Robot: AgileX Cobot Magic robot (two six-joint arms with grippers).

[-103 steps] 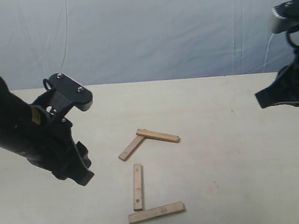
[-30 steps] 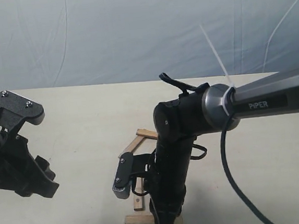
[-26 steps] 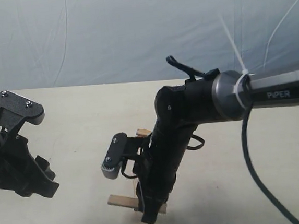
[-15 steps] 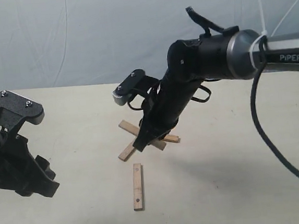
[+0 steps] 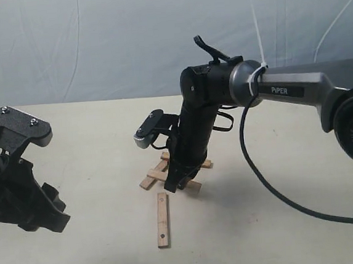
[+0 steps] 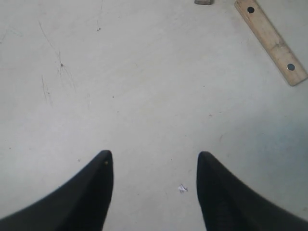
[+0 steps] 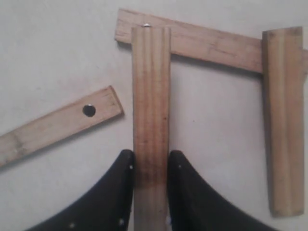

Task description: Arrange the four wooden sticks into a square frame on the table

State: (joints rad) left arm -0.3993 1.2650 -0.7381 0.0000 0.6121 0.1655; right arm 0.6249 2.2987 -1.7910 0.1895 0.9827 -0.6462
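Observation:
My right gripper (image 7: 150, 166) is shut on one wooden stick (image 7: 151, 91), which shows low over the table (image 5: 283, 221) as the held stick (image 5: 194, 183) in the exterior view. Its far end overlaps the end of a second stick (image 7: 211, 44); I cannot tell if they touch. A third stick (image 7: 284, 120) crosses that second stick's other end. The fourth stick (image 7: 60, 124), with a hole, lies loose beside them, seen as the lone stick (image 5: 162, 219) nearer the front. My left gripper (image 6: 154, 161) is open over bare table at the left gripper (image 5: 51, 218), far left.
The right arm (image 5: 211, 104) reaches across the middle with a black cable (image 5: 261, 180) looping behind it. A wrinkled blue-grey backdrop (image 5: 125, 37) closes the far edge. The left wrist view shows the lone stick (image 6: 270, 41) some way off.
The right arm came in, lifted the front stick, carried it back to the two far sticks and has now lowered it across them. The left arm drew back left and then stayed still.

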